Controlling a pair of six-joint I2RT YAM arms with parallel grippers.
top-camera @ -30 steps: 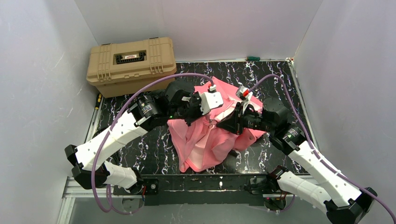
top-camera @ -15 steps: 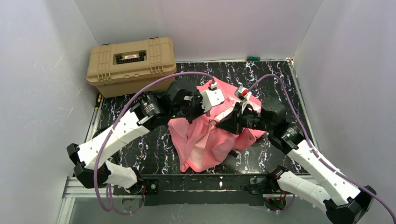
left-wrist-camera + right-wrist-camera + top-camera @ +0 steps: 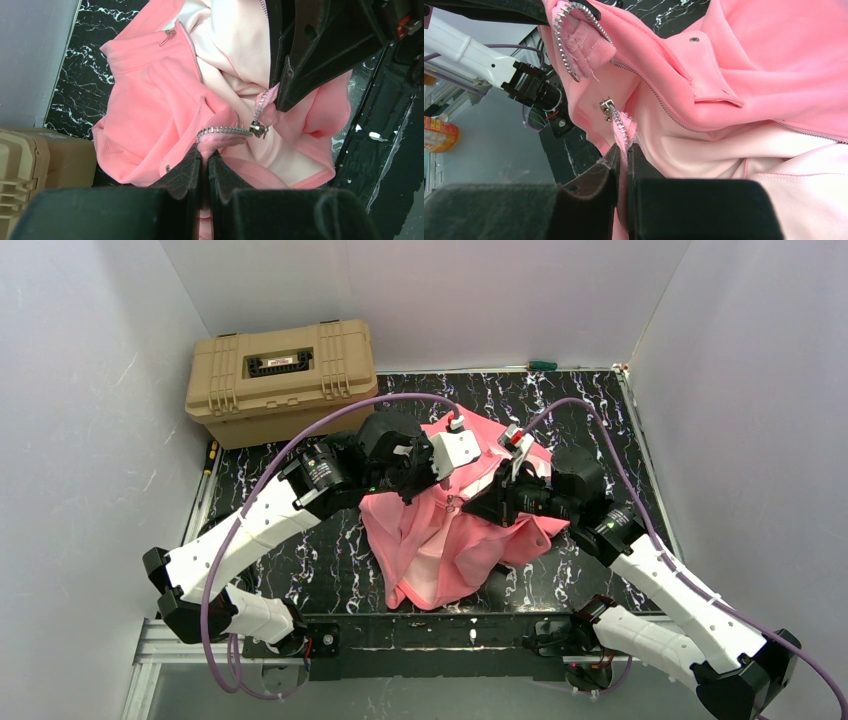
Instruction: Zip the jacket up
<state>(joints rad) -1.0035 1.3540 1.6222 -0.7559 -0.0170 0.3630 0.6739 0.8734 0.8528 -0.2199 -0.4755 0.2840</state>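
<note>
Top view: the soft salmon-pink hooded fabric jacket point(image 3: 440, 550) lies bunched mid-table, and both my arms meet over its open front.
Left wrist: my left gripper point(image 3: 205, 160) is clamped tight on one toothed zipper edge, anchoring it, I judge.
Right wrist: my right gripper point(image 3: 623, 155) pinches the other edge just below the small metal slider point(image 3: 607, 106), probably to align the halves.

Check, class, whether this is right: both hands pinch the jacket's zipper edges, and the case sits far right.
No: the top view shows the case far left. The left hand and right hand do pinch zipper edges of the jacket.
</note>
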